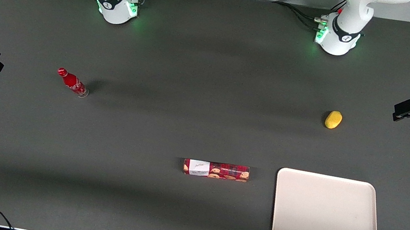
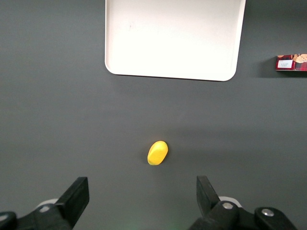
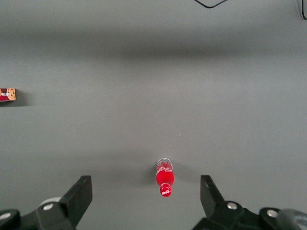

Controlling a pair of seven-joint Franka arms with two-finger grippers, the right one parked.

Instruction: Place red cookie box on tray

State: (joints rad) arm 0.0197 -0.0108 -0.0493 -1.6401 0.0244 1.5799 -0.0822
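The red cookie box (image 1: 216, 170) lies flat on the dark table, a long tartan carton with a white label patch near one end. Beside it, with a small gap, toward the working arm's end, sits the cream-white tray (image 1: 326, 212) with nothing on it. My gripper (image 1: 397, 111) hovers at the working arm's end of the table, farther from the front camera than the tray and well away from the box. In the left wrist view the gripper (image 2: 142, 188) stands open and holds nothing, with the tray (image 2: 170, 38) and one end of the box (image 2: 291, 63) in sight.
A small yellow object (image 1: 333, 120) lies on the table between the gripper and the tray, also seen under the open fingers (image 2: 157, 153). A small red bottle (image 1: 73, 82) stands toward the parked arm's end.
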